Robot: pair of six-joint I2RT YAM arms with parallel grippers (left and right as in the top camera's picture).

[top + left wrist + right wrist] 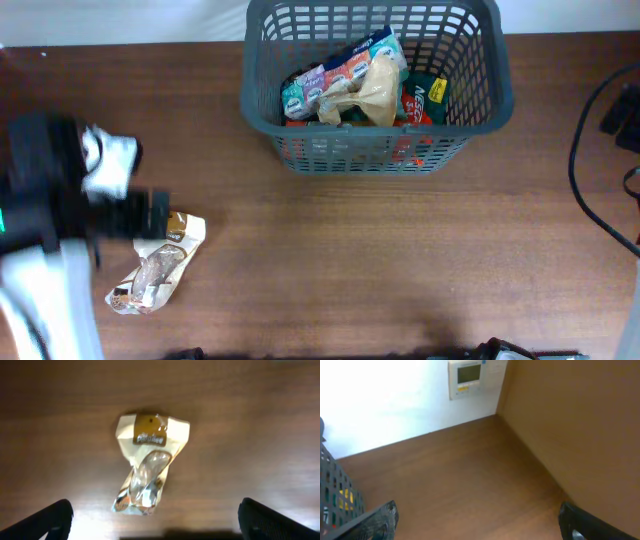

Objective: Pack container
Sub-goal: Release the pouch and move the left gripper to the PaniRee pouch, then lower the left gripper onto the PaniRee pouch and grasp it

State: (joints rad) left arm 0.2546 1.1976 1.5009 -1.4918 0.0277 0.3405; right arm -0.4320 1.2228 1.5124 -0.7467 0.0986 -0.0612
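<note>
The dark grey container [262, 112] stands at the far middle of the table and holds several snack packets [360, 85]. One cream and clear snack packet [158, 264] lies on the table at the near left. It shows in the left wrist view [149, 462], flat on the wood. My left gripper [155, 522] is open and empty, above the packet, with a finger on each side of the view. My right gripper [480, 522] is open and empty over bare table, to the right of the container [332, 495].
Black cables [600, 150] hang at the right edge of the table. A white wall with a small thermostat panel [466, 377] and a brown side panel [580, 425] border the table by the right arm.
</note>
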